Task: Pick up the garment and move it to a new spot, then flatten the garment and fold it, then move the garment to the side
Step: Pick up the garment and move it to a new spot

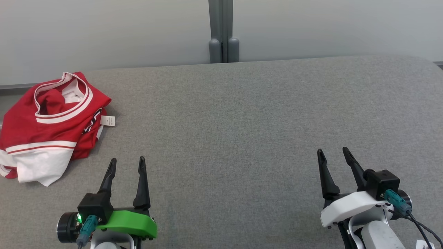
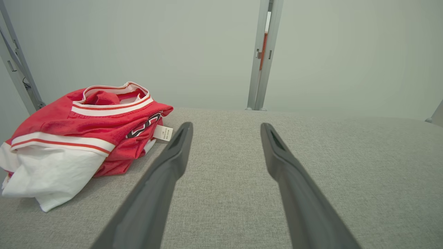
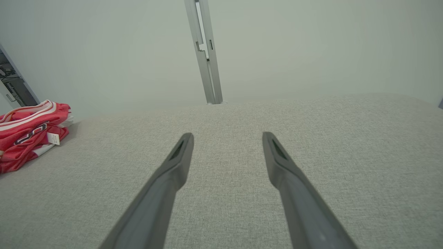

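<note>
Left gripper [image 1: 127,160] and right gripper [image 1: 333,150] of mine stand wide open and empty, while the red-and-white jersey [image 1: 45,121], crumpled ahead-left of my left gripper, looks light, limp and slippery, so I'd pinch its ribbed collar [image 1: 69,112].

Tiny illegible print on garment tag [image 2: 163,133]

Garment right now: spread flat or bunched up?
Bunched, not spread: the red-and-white garment lies in a layered heap at the grey surface's left edge, collar on top, tag sticking out.
</note>
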